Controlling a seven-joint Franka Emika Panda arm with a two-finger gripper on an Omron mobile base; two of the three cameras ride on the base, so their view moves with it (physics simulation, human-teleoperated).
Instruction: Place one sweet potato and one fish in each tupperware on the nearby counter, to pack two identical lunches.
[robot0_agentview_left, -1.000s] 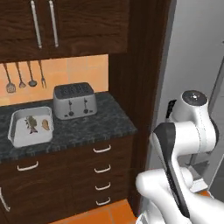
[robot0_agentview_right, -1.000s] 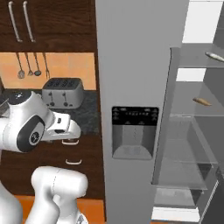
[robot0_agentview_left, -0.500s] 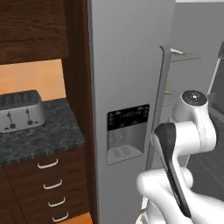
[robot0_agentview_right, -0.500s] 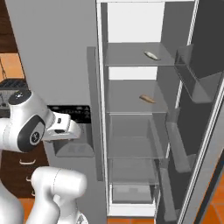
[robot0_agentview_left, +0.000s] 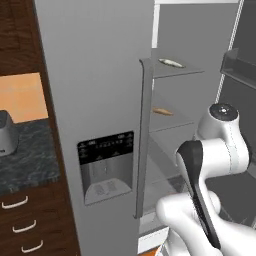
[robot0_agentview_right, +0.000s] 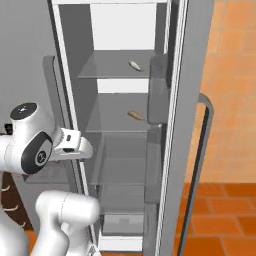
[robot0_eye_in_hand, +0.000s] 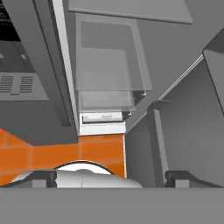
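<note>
Pincer (robot0_eye_in_hand: 112, 175) points down past the lower fridge drawers toward the orange floor; its two dark tips sit far apart at the bottom corners of the hand view, so it is spread wide and carries nothing. About level with it or lower, and deeper inside the open fridge (robot0_agentview_right: 120, 150), a pale fish (robot0_agentview_right: 134, 65) lies on the upper shelf and a small orange-brown piece, probably the sweet potato (robot0_agentview_right: 135, 115), lies on the shelf below that; both also appear in the left base view, the fish (robot0_agentview_left: 171, 63) over the sweet potato (robot0_agentview_left: 162, 111). Off to the pincer's left, beyond the closed fridge door (robot0_agentview_left: 100, 125) with its dispenser panel, lies the counter (robot0_agentview_left: 25, 155), well apart from the hand. The main risk, as I judge it, is the reach: the hand must go forward and in between shelf edges, the door bins (robot0_agentview_right: 157, 95) and the door frame, and a wrist swung too wide could strike one of them. Each item is small and lies flat, so a shallow or off-centre closing could push it toward the back wall instead of gripping it.
</note>
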